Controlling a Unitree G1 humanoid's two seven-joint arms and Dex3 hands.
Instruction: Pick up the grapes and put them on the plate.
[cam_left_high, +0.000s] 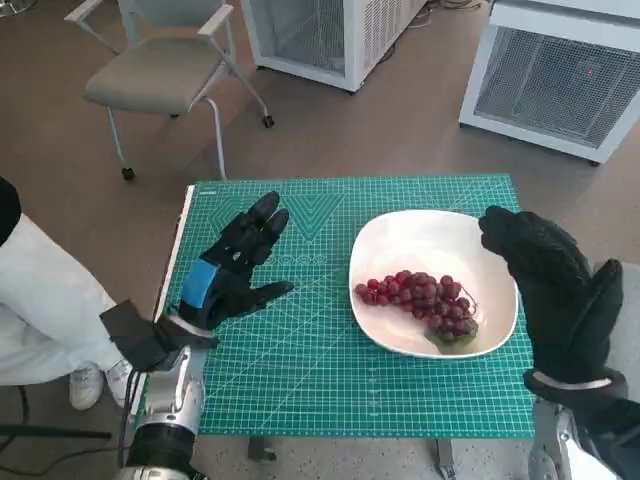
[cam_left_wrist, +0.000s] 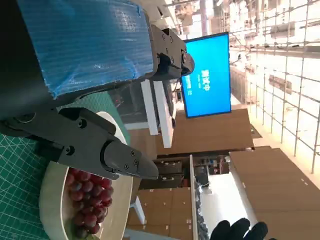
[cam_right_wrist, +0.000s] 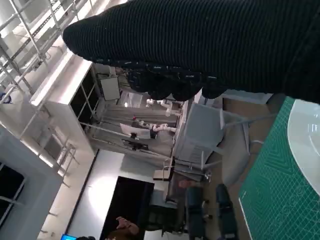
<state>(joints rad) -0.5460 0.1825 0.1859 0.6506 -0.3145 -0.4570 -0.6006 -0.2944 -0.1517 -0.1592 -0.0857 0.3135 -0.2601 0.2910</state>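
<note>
A: What does the head view give that the wrist views lack?
B: Both hands whole: left hand (cam_left_high: 238, 268) and right hand (cam_left_high: 552, 285), fingers spread, holding nothing.
A: And the grapes (cam_left_high: 420, 297)?
B: On the plate (cam_left_high: 400, 240), between the hands, nearer the right.

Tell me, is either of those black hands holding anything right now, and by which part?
Nothing is held. The left hand lies open above the green mat, the right hand is raised open beside the plate, and the grapes lie on it.
</note>
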